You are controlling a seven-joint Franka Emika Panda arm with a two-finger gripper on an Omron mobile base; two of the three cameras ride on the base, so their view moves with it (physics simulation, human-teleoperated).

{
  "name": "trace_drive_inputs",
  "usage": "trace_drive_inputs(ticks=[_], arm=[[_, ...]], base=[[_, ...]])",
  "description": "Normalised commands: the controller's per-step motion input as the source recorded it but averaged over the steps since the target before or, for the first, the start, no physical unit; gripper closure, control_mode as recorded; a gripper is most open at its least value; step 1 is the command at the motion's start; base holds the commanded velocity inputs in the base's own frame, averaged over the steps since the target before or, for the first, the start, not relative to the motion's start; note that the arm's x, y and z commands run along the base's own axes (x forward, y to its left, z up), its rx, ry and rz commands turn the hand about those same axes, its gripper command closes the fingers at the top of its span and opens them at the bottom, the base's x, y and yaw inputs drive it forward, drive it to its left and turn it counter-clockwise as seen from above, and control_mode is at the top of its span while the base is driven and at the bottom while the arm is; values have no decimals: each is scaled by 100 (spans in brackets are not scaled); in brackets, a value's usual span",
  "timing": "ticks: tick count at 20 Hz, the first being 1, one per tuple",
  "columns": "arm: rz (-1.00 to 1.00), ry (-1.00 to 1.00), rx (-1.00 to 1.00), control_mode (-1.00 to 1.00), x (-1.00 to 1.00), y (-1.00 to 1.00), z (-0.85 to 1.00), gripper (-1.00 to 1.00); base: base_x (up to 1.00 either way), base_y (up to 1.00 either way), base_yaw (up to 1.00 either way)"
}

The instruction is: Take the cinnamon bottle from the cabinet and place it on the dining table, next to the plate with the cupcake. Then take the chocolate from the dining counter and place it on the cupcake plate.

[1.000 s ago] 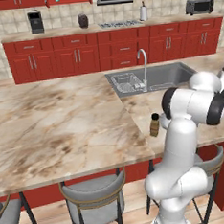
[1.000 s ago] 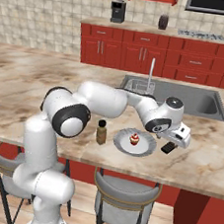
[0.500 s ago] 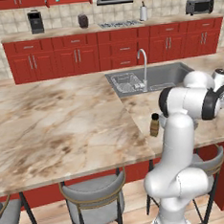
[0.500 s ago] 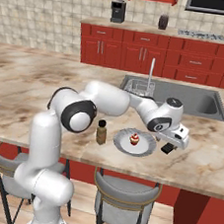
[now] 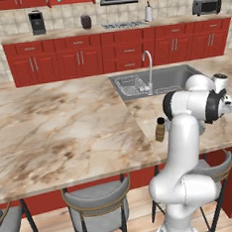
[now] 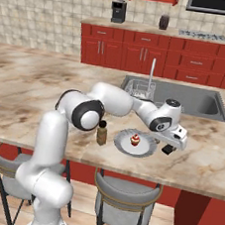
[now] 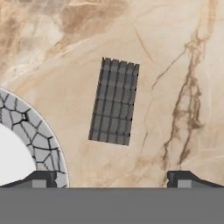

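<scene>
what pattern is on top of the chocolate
A grid of small squares on the dark brown-black chocolate, clearest in the hand view.

Chocolate (image 7: 114,101) flat on marble beside plate (image 7: 41,135)

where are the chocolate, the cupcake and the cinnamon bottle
chocolate (image 7: 114,101), hand view, middle of its ridged top
cupcake (image 6: 135,139), right base view, its red top
cinnamon bottle (image 6: 102,134), right base view, middle of its tan body

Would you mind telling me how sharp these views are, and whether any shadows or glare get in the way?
Hand view: crisp, the chocolate shows its moulded squares, no glare. Right base view: softer, flat even light, a faint shadow under the plate. Left base view: soft too, the cinnamon bottle slightly blurred.
</scene>
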Motion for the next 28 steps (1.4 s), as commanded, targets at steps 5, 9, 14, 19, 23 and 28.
trace_drive_inputs(ticks=[5, 9, 14, 19, 23, 28], arm=[[0, 0, 5, -100, 19, -19, -12, -100], [0, 0, 3, -100, 26, -14, -24, -100], [0, 0, 3, -100, 33, -14, -22, -100], [0, 0, 3, -100, 20, -19, -17, -100], [0, 0, 0, -100, 19, -2, -32, -100], [0, 0, 0, -100, 12, 0, -41, 100]], base=[[0, 0, 0], [0, 0, 0], [0, 0, 0], [0, 0, 0], [0, 0, 0], [0, 0, 0]])
